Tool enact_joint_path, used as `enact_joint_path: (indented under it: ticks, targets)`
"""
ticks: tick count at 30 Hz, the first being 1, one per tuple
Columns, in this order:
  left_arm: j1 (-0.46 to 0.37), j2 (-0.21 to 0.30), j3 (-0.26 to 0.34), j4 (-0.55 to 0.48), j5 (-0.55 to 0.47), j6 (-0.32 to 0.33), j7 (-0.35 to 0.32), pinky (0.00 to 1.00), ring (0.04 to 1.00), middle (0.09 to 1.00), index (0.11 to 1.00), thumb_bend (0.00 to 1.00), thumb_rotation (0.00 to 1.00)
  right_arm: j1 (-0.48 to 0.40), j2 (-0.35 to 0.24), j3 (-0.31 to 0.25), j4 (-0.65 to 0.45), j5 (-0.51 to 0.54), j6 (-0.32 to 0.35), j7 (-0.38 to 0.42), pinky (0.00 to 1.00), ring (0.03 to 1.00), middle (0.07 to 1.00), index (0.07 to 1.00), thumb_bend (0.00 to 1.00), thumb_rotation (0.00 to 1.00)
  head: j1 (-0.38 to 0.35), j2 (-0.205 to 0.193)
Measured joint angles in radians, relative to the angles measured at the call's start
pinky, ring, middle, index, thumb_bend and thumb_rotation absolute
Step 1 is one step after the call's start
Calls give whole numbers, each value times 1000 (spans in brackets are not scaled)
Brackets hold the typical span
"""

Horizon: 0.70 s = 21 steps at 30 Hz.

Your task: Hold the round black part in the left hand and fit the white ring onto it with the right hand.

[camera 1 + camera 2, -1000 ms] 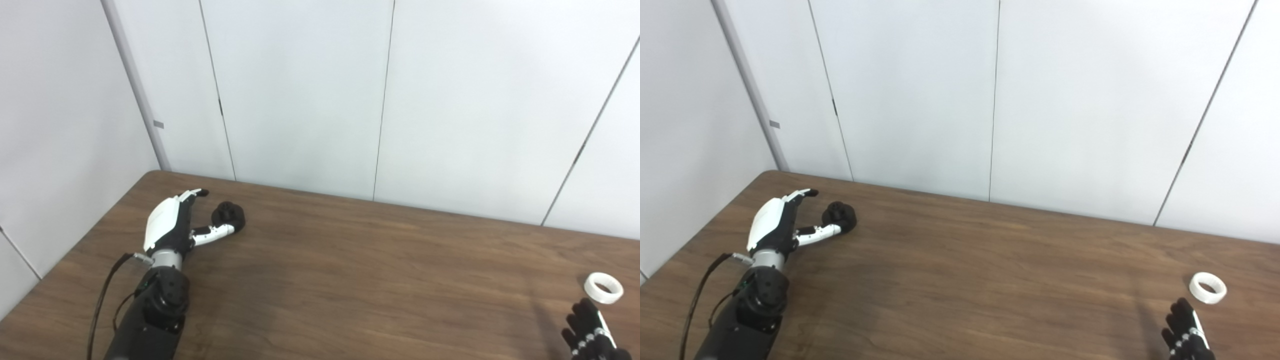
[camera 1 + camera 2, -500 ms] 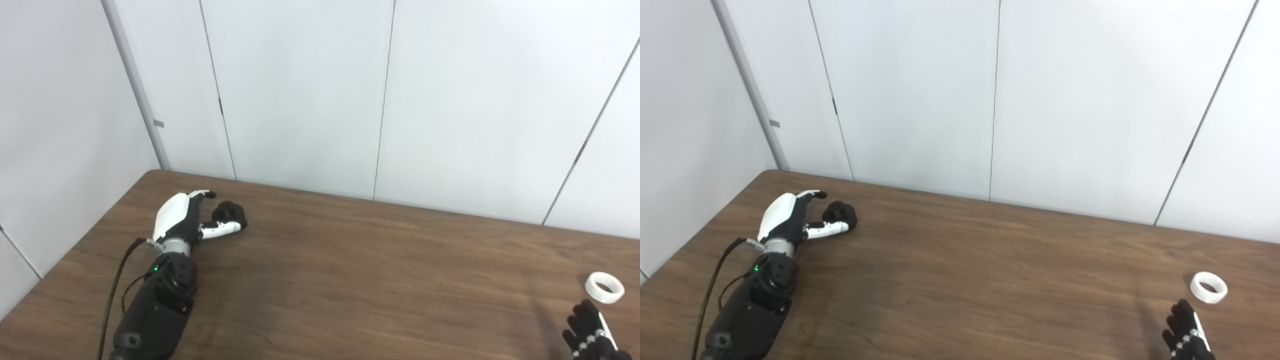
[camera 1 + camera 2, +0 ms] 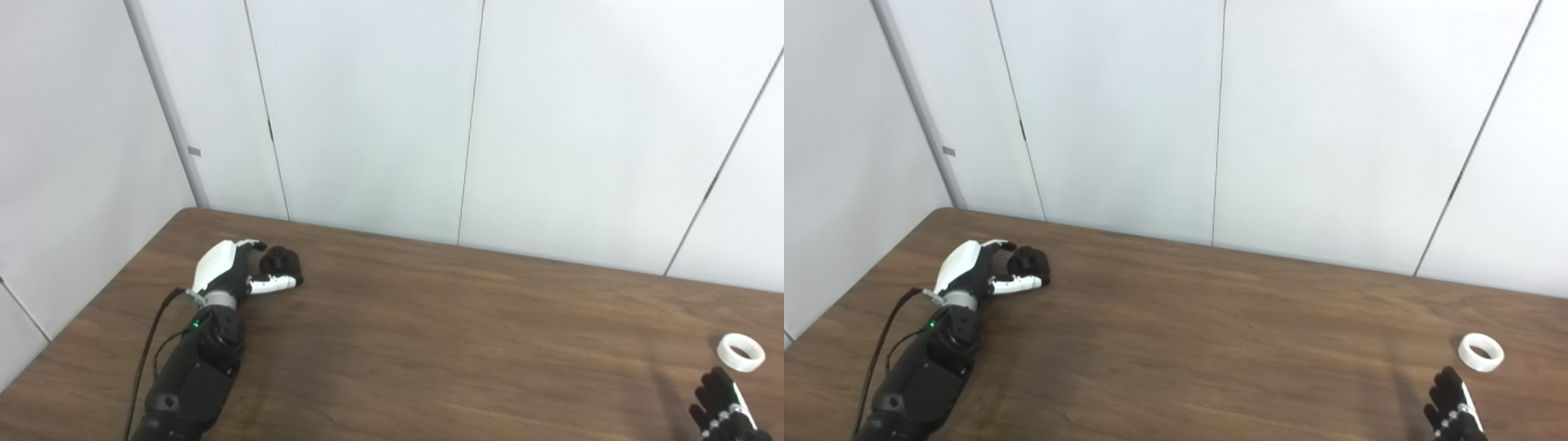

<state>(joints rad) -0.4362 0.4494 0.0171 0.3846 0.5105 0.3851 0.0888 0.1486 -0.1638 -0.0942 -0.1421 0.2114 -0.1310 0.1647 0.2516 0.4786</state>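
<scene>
The round black part sits on the brown table near its far left corner. My left hand lies beside it, open, with the thumb along the part's near side and the fingers curling toward its left side; it holds nothing. The white ring lies flat on the table at the far right. My right hand is at the bottom right edge, just short of the ring, mostly cut off by the frame, with its fingers stretched out and apart.
The brown table meets white wall panels at its back edge. A black cable hangs along my left forearm.
My left hand has moved forward and lowered to the black part, its fingers now curling closer round it. The right hand and the white ring have barely moved.
</scene>
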Motion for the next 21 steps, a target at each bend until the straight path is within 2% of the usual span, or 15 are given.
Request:
enact_joint_path:
  ticks: [11, 16, 21]
  targets:
    - [-24, 25, -41, 33, 1, 37, -13, 1000, 986, 941, 825, 925, 418, 2, 0, -1, -2, 0, 1, -1, 1000, 1000, 992, 972, 617, 980, -2, 5]
    - [-37, 29, -72, 35, 6, 41, -20, 1000, 984, 935, 807, 908, 390, 2, 0, 0, -2, -1, 1, -1, 1000, 995, 987, 969, 607, 980, -2, 3]
    - [-48, 41, -76, 45, 10, 41, -20, 1000, 984, 929, 790, 903, 370, 2, 0, 0, -3, -1, 1, -1, 1000, 998, 986, 964, 620, 967, -2, 3]
